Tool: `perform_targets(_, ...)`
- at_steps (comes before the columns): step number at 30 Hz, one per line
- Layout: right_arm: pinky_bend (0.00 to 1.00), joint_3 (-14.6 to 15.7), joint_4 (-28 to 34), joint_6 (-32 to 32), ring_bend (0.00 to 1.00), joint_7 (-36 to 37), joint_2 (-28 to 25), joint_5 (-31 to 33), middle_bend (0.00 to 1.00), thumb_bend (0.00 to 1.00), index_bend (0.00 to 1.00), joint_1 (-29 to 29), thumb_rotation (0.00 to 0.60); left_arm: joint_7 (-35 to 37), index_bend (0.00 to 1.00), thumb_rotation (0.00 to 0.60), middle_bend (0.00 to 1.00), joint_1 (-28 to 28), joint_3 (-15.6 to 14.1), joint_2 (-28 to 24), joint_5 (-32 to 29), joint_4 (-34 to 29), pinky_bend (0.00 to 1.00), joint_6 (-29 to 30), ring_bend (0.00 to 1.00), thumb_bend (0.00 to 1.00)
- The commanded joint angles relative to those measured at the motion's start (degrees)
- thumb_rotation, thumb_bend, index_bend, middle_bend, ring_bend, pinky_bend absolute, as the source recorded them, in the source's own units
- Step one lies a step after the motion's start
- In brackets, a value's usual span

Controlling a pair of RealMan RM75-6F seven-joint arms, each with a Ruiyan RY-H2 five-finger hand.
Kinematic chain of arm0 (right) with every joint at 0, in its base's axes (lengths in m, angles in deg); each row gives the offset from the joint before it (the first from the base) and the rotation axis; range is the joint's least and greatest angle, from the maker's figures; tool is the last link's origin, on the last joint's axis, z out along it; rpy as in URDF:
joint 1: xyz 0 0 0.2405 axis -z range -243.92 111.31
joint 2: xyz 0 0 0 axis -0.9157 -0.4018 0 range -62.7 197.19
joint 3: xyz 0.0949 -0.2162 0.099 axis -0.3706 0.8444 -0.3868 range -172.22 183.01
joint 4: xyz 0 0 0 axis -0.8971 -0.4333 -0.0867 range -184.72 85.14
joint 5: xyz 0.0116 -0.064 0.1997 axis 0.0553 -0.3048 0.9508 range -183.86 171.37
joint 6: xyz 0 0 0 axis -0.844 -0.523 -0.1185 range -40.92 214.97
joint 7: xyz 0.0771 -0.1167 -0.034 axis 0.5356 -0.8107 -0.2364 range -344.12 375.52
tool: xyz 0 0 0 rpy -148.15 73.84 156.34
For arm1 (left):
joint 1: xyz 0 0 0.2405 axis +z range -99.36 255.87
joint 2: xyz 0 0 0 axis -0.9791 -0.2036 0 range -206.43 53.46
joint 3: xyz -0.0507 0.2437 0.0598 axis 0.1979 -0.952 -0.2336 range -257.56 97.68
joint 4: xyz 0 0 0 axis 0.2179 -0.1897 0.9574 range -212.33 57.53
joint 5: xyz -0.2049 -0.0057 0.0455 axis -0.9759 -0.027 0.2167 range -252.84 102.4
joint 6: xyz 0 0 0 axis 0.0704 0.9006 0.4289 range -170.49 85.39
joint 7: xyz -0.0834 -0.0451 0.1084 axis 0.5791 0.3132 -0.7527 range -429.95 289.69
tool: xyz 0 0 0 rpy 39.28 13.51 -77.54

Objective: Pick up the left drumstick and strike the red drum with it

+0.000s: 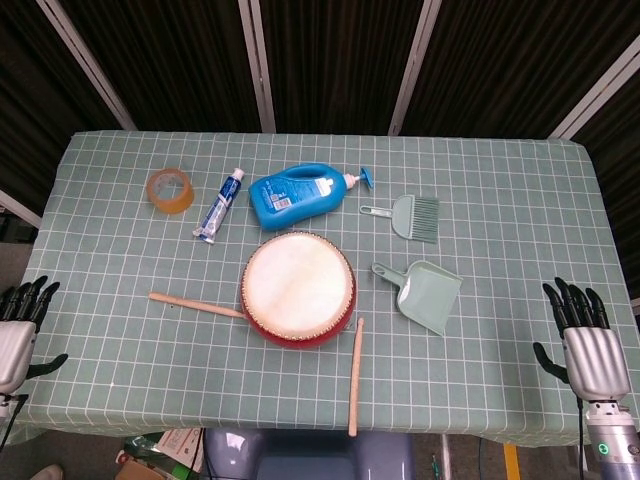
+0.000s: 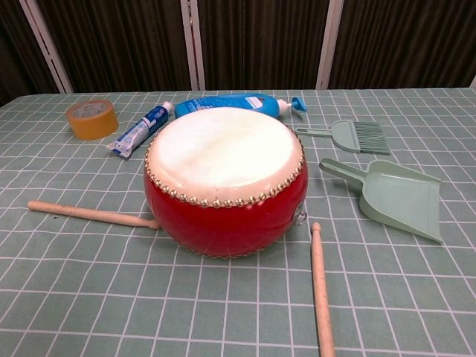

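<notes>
The red drum (image 1: 298, 289) (image 2: 224, 175) with a pale skin sits upright near the table's middle. The left drumstick (image 1: 195, 304) (image 2: 92, 214) lies flat on the cloth, its near end touching the drum's left side. A second drumstick (image 1: 355, 375) (image 2: 320, 286) lies at the drum's front right. My left hand (image 1: 18, 334) hangs at the far left edge, off the table, fingers apart and empty. Over the cloth near the table's right edge my right hand (image 1: 585, 343) is also empty with fingers spread. Neither hand appears in the chest view.
A roll of tape (image 1: 170, 190) (image 2: 92, 119), a toothpaste tube (image 1: 219, 205) (image 2: 139, 129) and a blue detergent bottle (image 1: 297, 194) (image 2: 230, 103) lie behind the drum. A green brush (image 1: 407, 215) (image 2: 349, 135) and dustpan (image 1: 424, 295) (image 2: 393, 195) lie to its right.
</notes>
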Motion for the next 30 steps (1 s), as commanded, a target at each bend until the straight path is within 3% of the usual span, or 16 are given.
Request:
perform_targets(1,0.00,0.18,-0.05,0.09,0.00,-0.05,-0.03,-0.25,0.00,0.35,0.00,-0.03,0.600,-0.48,0.00,0.600,0.00,-0.78,0.48,-0.13,-0.65,-0.38,0.05,-0.98,0.00,0.01)
perform_targets(3,0.00,0.33,-0.11,0.10,0.00,-0.09,-0.06,-0.40,0.00,0.35,0.00,0.00,0.600,-0.60,0.00,0.600,0.02,-1.76,1.10,-0.22,-1.38,-0.81,0.10,-2.32,0.03,0.01)
perform_targets(6,0.00,0.24,0.16,-0.04,0.00,0.29,-0.14,-0.39,0.00,0.35,0.00,0.03,0.600,-2.28,0.00,0.600,0.18,-4.32,2.75,-0.09,-2.81,-0.97,0.28,-5.11,0.18,0.05)
perform_targets(11,0.00,0.36,-0.01,0.08,0.00,0.05,0.05,-0.93,0.00,0.35,0.00,-0.22,0.600,-6.66,0.10,0.600,0.59,-9.31,5.68,2.06,-7.14,-1.16,0.64,-10.93,0.58,0.16)
perform_targets(14,0.00,0.25,-0.15,0.01,0.00,0.28,0.17,-0.92,0.00,0.35,0.00,-0.28,0.600,-9.07,0.21,0.600,0.79,-12.41,7.06,3.75,-10.87,-1.31,0.78,-15.22,0.80,0.23)
perform_targets(17,0.00,0.24,-0.20,0.04,0.00,0.74,0.13,-0.85,0.00,0.35,0.00,-0.27,0.600,-12.39,0.32,0.600,0.94,-15.43,7.81,5.89,-14.13,-0.48,0.88,-18.90,0.94,0.27)
perform_targets(22,0.00,0.22,-0.42,-0.09,0.00,1.53,0.03,-0.99,0.00,0.35,0.00,-0.28,0.600,-18.21,0.42,0.600,1.00,-19.49,7.88,10.61,-19.23,2.73,0.97,-23.11,1.00,0.30)
perform_targets(30,0.00,0.18,-0.48,-0.13,0.00,2.32,0.00,-0.95,0.00,0.35,0.00,-0.28,0.600,-25.02,0.46,0.600,1.00,-23.79,7.40,16.38,-26.06,7.24,0.99,-25.87,1.00,0.30)
